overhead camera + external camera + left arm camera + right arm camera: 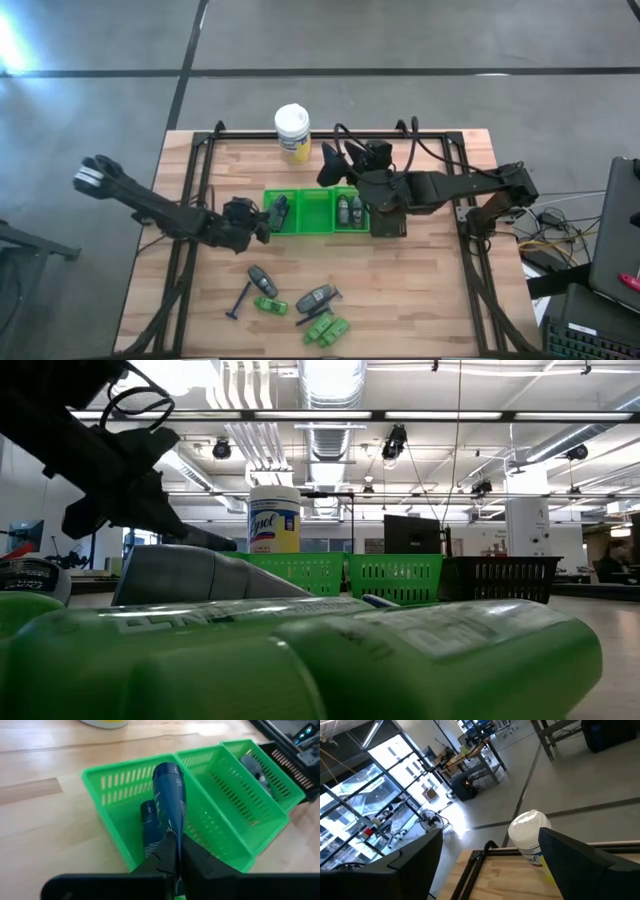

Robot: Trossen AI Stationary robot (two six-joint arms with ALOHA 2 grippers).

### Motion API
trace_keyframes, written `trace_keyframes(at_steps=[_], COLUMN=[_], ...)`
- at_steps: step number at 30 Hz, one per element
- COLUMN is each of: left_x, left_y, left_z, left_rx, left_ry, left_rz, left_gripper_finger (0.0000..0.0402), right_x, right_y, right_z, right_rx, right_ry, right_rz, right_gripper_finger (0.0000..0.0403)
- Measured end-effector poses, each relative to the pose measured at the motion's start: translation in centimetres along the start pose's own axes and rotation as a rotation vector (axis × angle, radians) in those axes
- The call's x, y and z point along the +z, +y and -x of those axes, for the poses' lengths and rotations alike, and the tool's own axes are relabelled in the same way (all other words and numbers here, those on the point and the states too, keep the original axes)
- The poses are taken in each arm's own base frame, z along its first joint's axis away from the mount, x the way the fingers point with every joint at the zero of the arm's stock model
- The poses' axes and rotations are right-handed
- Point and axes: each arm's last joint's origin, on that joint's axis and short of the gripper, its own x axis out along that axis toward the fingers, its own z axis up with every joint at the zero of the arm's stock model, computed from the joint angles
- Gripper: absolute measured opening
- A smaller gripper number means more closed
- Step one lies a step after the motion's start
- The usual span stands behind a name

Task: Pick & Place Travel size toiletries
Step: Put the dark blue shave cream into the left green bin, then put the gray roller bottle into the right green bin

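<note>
Your slotted green plastic tray (220,810) sat on the plank table (420,290); your left gripper (172,852) clamped a smooth dark tube (170,795) over its end compartment, while your right gripper (490,865) gaped empty

Wooden table (420,290), green tray (318,212), white-lidded jar (292,132), scattered toiletries (318,300)

Tray (318,212): bright green, slotted walls. Tube (170,795) in it: dark blue. Jar (292,132): white lid, yellow label. Loose bottles (326,329) at lower centre: green and grey. Desk (420,290): pale wood grain.
</note>
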Motion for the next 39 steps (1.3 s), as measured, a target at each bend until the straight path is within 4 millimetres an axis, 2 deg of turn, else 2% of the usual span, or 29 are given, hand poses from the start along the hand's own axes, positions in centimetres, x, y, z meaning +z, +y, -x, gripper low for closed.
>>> trace_keyframes(at_steps=[5,13,16,20,24,27,33,39], left_x=[-0.5,0.1,1.0,2.1,2.2,2.0,2.3,3.0], left_y=[-0.7,-0.9,-1.1,-1.9,-1.9,-1.3,0.3,0.9], left_z=[-0.6,-0.2,1.0,3.0,4.7,5.7,6.8,7.8], left_rx=[-0.023,0.019,0.011,-0.151,-0.450,-0.610,-0.609,-0.671], left_ry=[0.007,0.034,0.044,0.088,0.235,0.371,0.542,0.601], left_rz=[-0.053,-0.152,-0.239,-0.525,-0.833,-0.935,-0.814,-0.688], left_gripper_finger=[0.0044,0.0140,0.0169,0.0186,0.0186,0.0186,0.0184,0.0183], right_x=[-0.1,-0.6,-1.4,-3.0,-6.6,-10.2,-16.8,-20.4], right_y=[0.0,-0.2,-0.9,-2.7,-4.3,-4.2,-4.4,-3.5], right_z=[0.0,0.2,0.3,0.8,1.3,2.2,4.7,5.1], right_rx=[-0.001,0.033,0.048,0.019,-0.055,0.010,0.181,0.300], right_ry=[0.005,0.089,0.229,0.592,0.956,1.165,1.448,1.493], right_rz=[0.011,0.052,0.101,0.159,0.249,0.372,0.646,0.766], right_gripper_finger=[0.0341,0.0348,0.0341,0.0330,0.0328,0.0333,0.0336,0.0317])
